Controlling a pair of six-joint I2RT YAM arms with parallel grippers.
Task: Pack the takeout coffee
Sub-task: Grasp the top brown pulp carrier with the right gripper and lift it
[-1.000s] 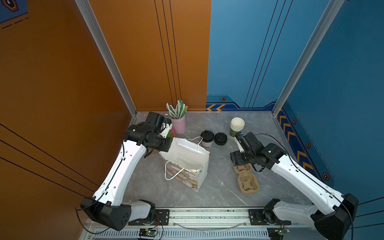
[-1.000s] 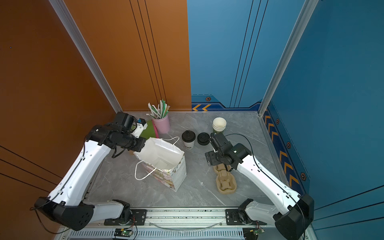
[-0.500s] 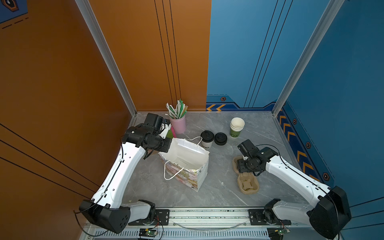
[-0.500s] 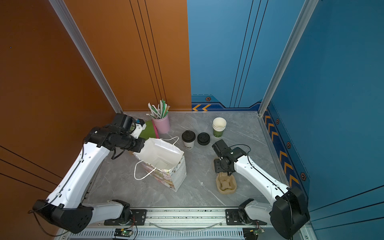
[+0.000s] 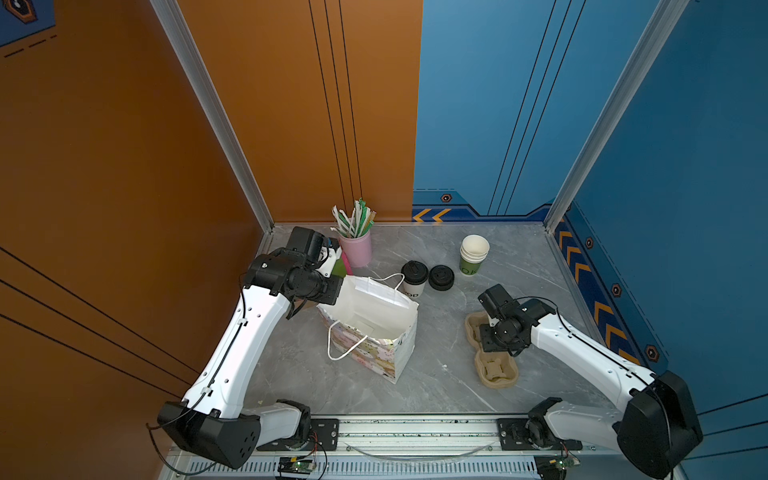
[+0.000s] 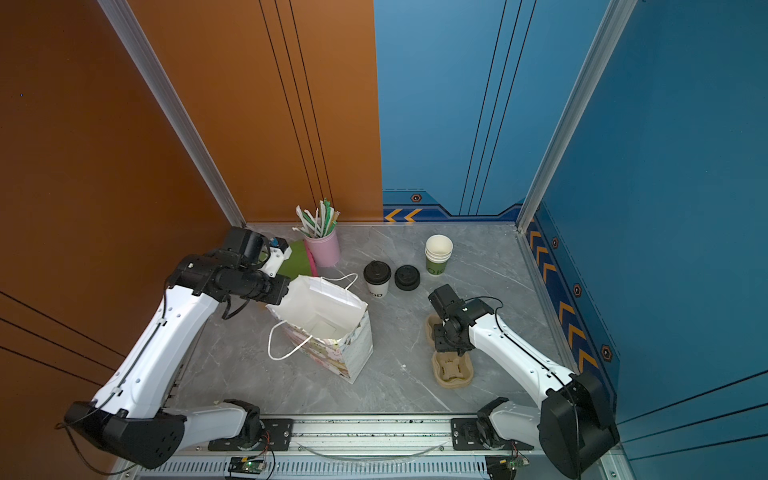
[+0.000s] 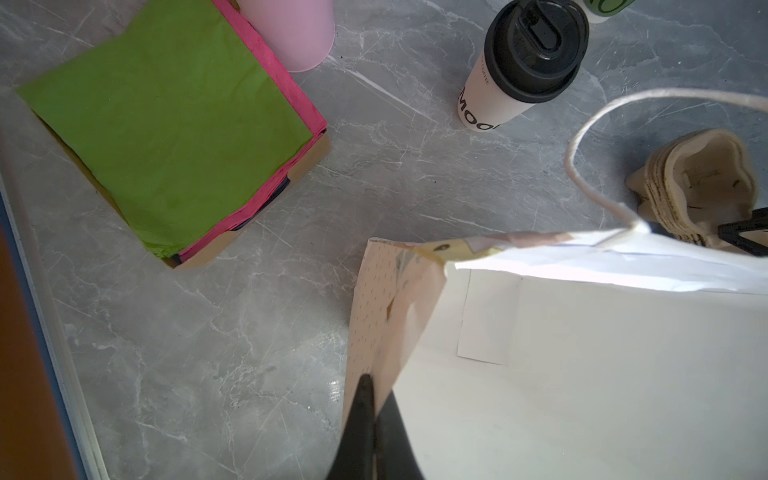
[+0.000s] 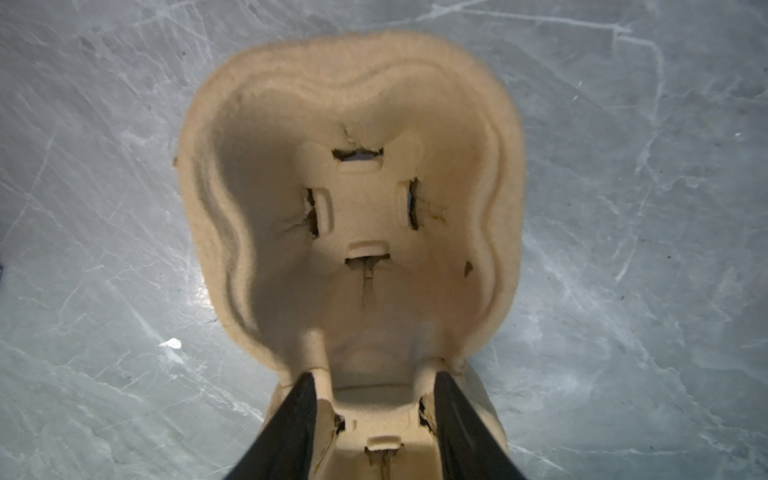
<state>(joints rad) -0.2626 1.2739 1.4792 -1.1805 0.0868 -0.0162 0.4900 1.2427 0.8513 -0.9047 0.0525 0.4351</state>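
Left gripper [image 7: 376,395] pinched tight on bag [image 7: 374,299] rim, holding it open. Right gripper [image 8: 376,376] part-spread astride carrier [image 8: 361,199] waist, crosswise to its long axis; can't tell if it bites. Takeout coffee [image 5: 414,278] upright behind bag, back-left of right gripper, clear of carrier.

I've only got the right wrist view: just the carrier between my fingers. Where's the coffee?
Observer: The coffee stands upright just beyond the bag, with a loose lid beside it.
Operator: Is the bag open?
Observer: Yes. The left gripper is shut on its rim, and the mouth gapes upward.
Operator: Where's the bag from my carrier?
Observer: Left of the carrier in both top views, apart from it.
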